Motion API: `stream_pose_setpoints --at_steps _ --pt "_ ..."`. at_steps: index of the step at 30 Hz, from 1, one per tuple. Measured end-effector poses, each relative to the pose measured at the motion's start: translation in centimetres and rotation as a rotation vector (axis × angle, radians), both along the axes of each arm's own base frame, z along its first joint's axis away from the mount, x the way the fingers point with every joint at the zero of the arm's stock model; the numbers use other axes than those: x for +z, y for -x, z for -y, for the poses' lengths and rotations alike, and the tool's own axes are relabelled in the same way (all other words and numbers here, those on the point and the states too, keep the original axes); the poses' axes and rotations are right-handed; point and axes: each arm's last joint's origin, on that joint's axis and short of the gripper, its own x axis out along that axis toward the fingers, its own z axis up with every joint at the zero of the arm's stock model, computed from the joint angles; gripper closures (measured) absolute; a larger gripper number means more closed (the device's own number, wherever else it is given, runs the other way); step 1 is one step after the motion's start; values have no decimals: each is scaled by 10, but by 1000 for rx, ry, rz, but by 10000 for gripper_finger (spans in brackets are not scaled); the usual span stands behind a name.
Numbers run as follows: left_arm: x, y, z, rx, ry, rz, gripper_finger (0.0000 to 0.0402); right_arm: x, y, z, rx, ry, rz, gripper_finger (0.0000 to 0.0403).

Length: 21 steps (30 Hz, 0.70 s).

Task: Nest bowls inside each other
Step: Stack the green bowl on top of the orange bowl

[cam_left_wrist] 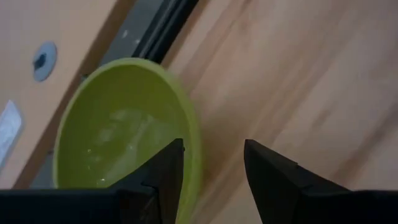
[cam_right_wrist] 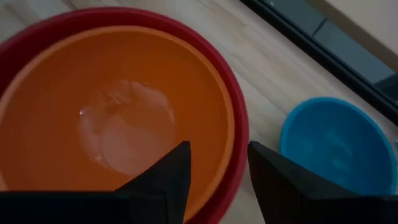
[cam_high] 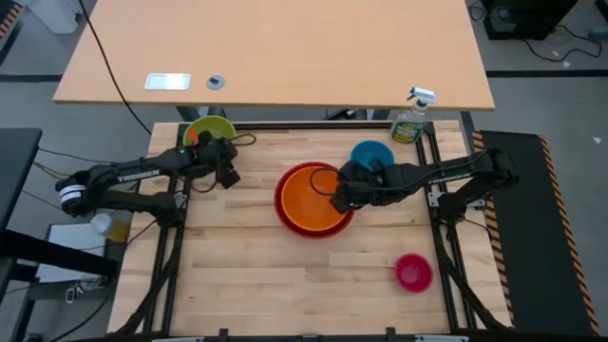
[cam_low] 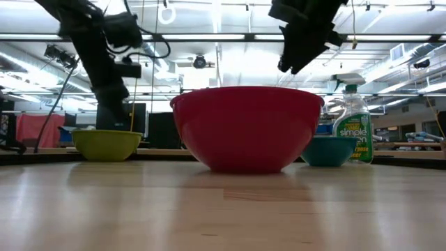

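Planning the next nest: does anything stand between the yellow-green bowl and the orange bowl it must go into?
Nothing visible does. Bare tabletop lies between the yellow-green bowl and the orange bowl, but the open right gripper hangs over the orange bowl's rim.

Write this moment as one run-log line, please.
orange bowl nested in red bowl | left gripper open above yellow-green bowl rim | right gripper open above red bowl

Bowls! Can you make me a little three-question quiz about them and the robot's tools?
1. True or false: the orange bowl sits inside the red bowl.
2. Which bowl is the left tool above the rim of? A) blue B) yellow-green C) pink
3. Fill in: the pink bowl lies alone, nearest the ___ arm's side.

Key: 1 true. 2 B, the yellow-green bowl; tool open. 3 right; the right tool, open, hangs over the orange bowl, beside the blue bowl.
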Motion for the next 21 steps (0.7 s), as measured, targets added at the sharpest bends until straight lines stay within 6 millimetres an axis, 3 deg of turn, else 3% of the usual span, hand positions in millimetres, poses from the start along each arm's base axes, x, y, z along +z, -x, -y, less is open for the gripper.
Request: stream_pose_setpoints --at_steps 12,21 --pt "7 -28 -38 109 54 -140 230 5 -10 -1 69 26 77 236" --pt "-17 -32 -62 143 126 -272 230 6 -12 -2 93 39 82 236"
